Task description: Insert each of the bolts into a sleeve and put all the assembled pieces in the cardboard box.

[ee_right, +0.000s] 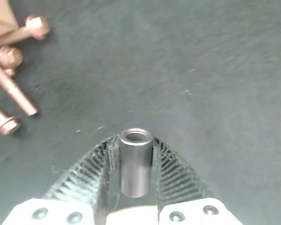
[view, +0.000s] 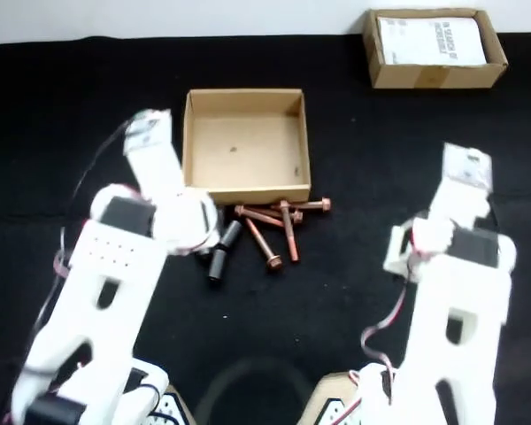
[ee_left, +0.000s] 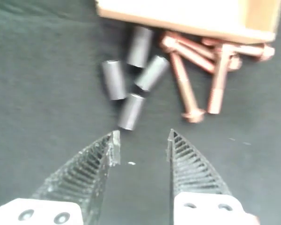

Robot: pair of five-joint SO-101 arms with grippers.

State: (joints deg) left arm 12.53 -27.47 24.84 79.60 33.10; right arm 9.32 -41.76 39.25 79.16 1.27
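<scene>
Evidently early in the job: the cardboard box (view: 246, 189) has no pieces in it and no bolt sits in any sleeve. Right claw (ee_right: 135, 142) pinches the held sleeve (ee_right: 135, 171) between its ribbed pads, bore end pointing out past the tips, open and unobstructed. Left claw (ee_left: 141, 140) is spread, with nothing between its fingers, over the pile. The loose sleeves (ee_left: 131, 111) start just ahead of one fingertip, the nearest well below it and the others clustered just beyond. The bolts (ee_left: 196, 70) lie farther out from this claw, fanned against the box wall, on the side toward the right claw. Step in hand, as I read it, is the first pairing: a bolt for the held sleeve. Next move likely calls for the left claw to pass over the sleeves, close on one shank clear of its crossed neighbours, then line the tip up with the waiting bore. Count: five sleeves, four loose and one held. Bolts look like five, though they overlap and I can't be sure. A second box (view: 434, 75) with a sheet inside sits well beyond the right claw.
</scene>
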